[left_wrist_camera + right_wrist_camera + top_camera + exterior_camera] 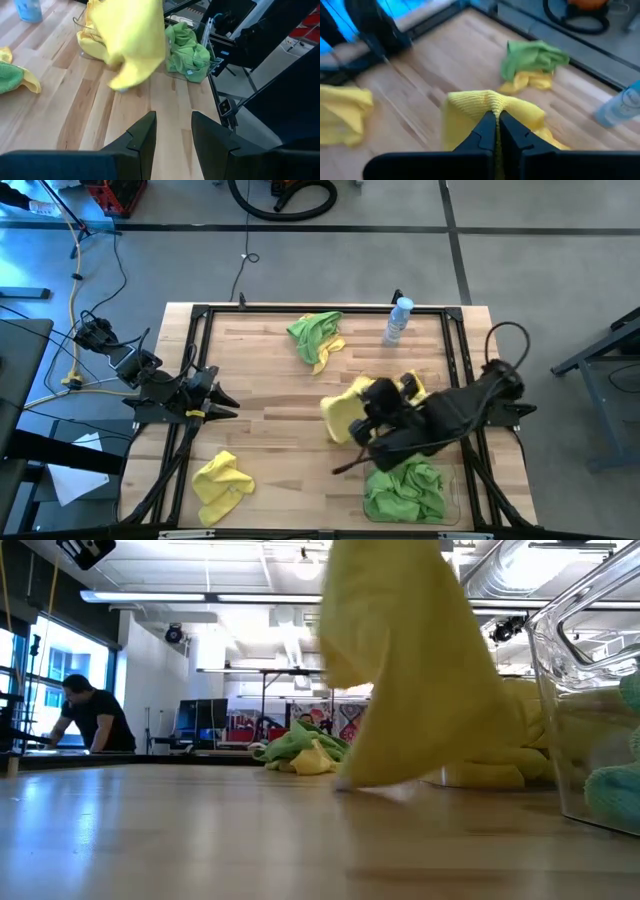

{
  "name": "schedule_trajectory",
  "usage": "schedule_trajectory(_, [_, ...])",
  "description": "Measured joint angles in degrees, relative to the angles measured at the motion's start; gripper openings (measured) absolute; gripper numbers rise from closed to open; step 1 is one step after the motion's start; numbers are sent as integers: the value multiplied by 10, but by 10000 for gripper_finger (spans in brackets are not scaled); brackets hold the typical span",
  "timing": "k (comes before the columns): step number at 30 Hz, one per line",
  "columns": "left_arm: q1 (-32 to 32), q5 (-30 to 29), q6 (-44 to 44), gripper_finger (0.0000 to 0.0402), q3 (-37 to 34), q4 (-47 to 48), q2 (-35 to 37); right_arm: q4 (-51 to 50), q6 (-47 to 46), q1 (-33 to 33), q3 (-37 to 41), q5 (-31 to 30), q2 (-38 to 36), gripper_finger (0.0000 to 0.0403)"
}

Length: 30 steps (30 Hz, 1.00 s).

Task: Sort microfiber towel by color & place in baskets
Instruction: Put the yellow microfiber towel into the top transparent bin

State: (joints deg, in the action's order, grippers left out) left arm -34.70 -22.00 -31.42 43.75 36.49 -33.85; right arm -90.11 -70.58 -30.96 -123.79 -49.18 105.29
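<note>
a shallow clear plastic basket at the near right corner of the pale wooden surface is seen filled with rumpled bright green microfiber towels. a second clear basket, just beyond it, is only made out in the left wrist view, where yellow cloth lies in it. above and between the two, a bright yellow microfiber towel is held pinched by the right pincer, its fingers shut tight on a fold; the towel's lower edge is shown brushing the surface in the low view. the left pincer is held partly open and empty at the surface's left edge. a green-and-yellow towel heap is left near the far edge, beside a small clear bottle with a blue cap, and a loose yellow towel lies at the near left. a black metal frame borders the surface. only in the low view is the room beyond revealed: a person in dark clothing bent over a bench by a window. cables and a black hose on the grey floor are caught from above.
</note>
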Motion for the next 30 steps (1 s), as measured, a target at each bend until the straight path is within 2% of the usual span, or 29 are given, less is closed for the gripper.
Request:
schedule_trajectory(7, [0, 0, 1, 113, 0, -2, 0, 1, -25, -46, 0, -136, -64, 0])
schedule_trajectory(11, [0, -13, 2, 113, 0, -2, 0, 1, -1, -56, 0, -168, -100, 0])
schedule_trajectory(17, [0, -42, 2, 113, 0, -2, 0, 1, 57, -50, 0, -167, -152, 0])
schedule_trajectory(22, [1, -43, 2, 113, 0, -2, 0, 1, 96, -58, -1, -155, -202, 0])
schedule_trajectory(30, [1, -72, 0, 113, 0, -3, 0, 1, 141, -59, -1, -61, -264, 0])
